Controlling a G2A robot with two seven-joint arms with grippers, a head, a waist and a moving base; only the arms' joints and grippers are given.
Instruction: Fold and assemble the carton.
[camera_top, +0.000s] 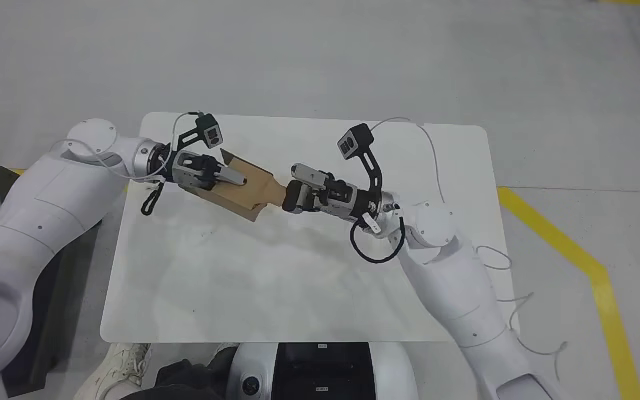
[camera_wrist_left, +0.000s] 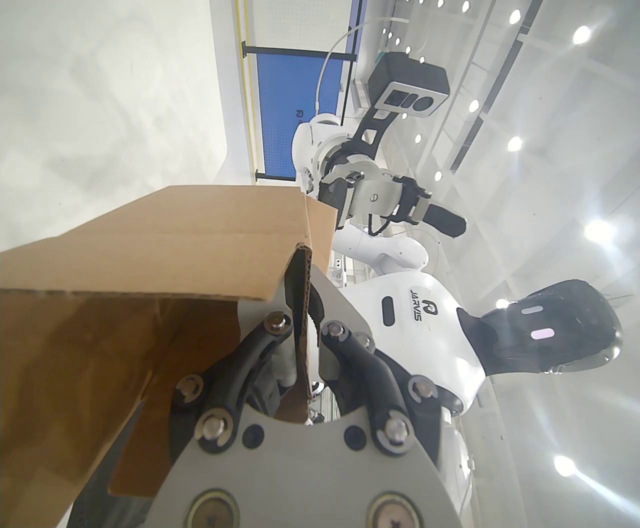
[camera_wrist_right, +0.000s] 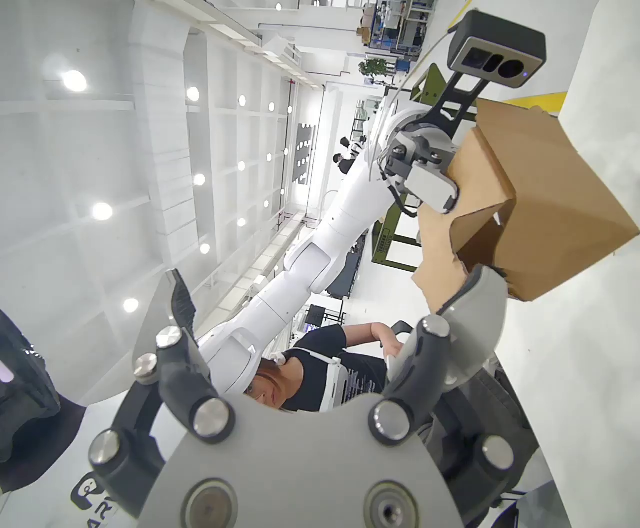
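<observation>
Two grippers meet at one brown corrugated cardboard carton (camera_top: 258, 192), partly folded, over the far left part of the white rectangular table (camera_top: 300, 290). The left gripper (camera_wrist_left: 302, 300) has its jaws pinched tight on the raw edge of one carton wall, the board standing between both fingers. The right gripper (camera_top: 290, 190) sits at the carton's opposite end with jaws spread wide, one fingertip (camera_wrist_right: 480, 295) against a loose flap, the other well apart from the cardboard.

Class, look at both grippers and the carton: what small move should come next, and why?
Probably draw the open right gripper back from the carton: the near flap is not between its fingers, while the left gripper clamps the opposite edge.
</observation>
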